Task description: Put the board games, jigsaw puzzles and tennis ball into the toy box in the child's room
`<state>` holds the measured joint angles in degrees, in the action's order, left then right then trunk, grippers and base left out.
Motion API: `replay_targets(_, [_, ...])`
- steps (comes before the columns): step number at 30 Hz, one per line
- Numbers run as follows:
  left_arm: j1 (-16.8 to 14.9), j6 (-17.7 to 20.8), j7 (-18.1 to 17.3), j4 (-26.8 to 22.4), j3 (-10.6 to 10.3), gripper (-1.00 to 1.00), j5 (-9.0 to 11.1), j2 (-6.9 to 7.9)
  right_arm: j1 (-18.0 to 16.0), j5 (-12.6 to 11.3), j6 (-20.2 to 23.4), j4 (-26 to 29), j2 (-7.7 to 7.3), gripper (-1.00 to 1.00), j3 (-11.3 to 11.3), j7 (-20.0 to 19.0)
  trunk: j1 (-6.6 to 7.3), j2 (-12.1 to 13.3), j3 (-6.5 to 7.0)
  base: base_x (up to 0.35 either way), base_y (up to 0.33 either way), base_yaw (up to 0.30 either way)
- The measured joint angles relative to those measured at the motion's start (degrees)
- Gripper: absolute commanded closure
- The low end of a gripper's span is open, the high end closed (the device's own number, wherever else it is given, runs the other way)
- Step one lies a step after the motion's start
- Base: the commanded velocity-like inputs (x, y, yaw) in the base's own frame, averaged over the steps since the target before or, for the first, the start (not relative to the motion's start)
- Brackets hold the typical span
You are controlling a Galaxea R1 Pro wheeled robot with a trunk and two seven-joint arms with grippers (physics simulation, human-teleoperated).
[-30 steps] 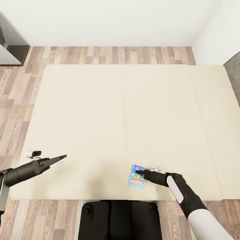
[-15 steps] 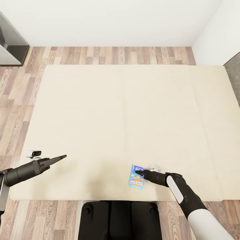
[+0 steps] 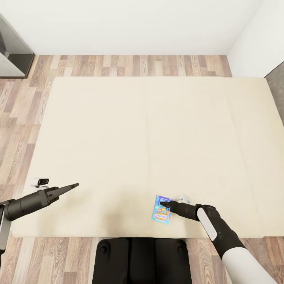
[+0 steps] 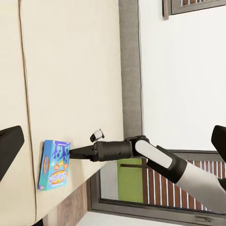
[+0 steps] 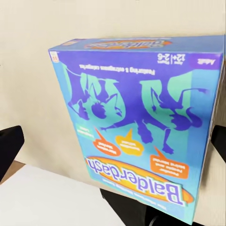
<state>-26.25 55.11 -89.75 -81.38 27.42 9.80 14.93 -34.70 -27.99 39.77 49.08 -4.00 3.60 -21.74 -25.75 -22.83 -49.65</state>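
A blue, colourfully printed board game (image 3: 161,213) lies flat on the beige bed (image 3: 118,130), close to its near edge. My right gripper (image 3: 161,204) hovers over the game's top face, tips at its far half. In the right wrist view the board game (image 5: 136,122) sits between the two widely spread fingers (image 5: 9,146), and neither presses on it. From the left wrist view the right gripper (image 4: 73,152) tip meets the board game (image 4: 54,165) at one edge. My left gripper (image 3: 75,184) hangs over the bed's near left corner, its fingers (image 4: 9,146) spread and holding nothing.
Wood-plank floor (image 3: 130,65) surrounds the bed. A dark cabinet (image 3: 12,47) stands at the far left against the white wall. My black base (image 3: 142,256) is against the bed's near edge. A grey strip (image 3: 276,90) runs along the bed's right side.
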Motion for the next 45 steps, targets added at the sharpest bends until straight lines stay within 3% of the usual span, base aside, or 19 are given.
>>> replay_targets(45, [0.0,0.0,0.0,0.0,0.0,-1.00,-0.1,0.09,0.0,-0.2,0.0,0.0,-0.17,-1.00,0.0,-0.6,0.00,0.0,0.00,0.000,0.049,0.000])
